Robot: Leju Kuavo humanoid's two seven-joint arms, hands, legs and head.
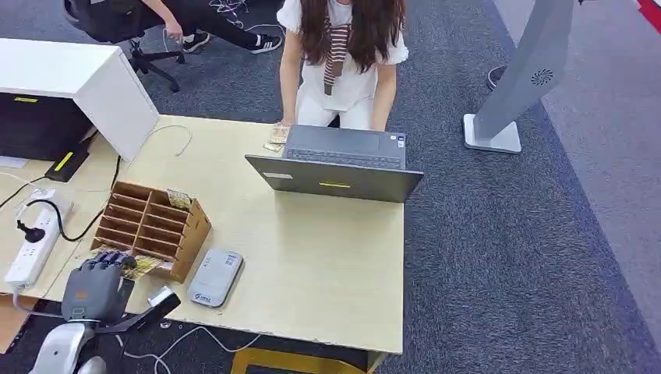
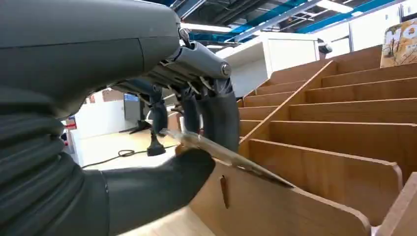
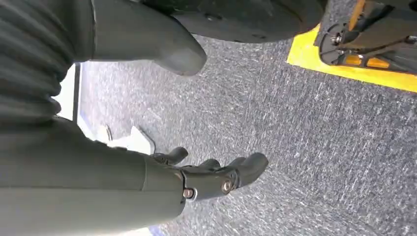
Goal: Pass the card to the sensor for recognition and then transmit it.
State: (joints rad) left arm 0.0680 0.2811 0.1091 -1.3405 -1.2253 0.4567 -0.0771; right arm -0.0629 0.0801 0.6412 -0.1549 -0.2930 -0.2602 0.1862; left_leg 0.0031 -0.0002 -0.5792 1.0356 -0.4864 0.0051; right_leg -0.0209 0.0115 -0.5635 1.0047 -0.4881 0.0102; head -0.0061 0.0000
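Card (image 2: 231, 156), thin, stiff, slick, patterned, pinched at edge by left robot hand (image 1: 100, 274) over slotted wooden rack (image 1: 148, 226); light, slip-prone. Right robot hand (image 3: 216, 172) hangs empty, fingers apart.

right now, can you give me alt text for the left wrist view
The robot's grey left hand pinches a thin flat card between thumb and dark fingers, at the front edge of a brown wooden slotted organiser. A white cabinet stands behind on the pale table.
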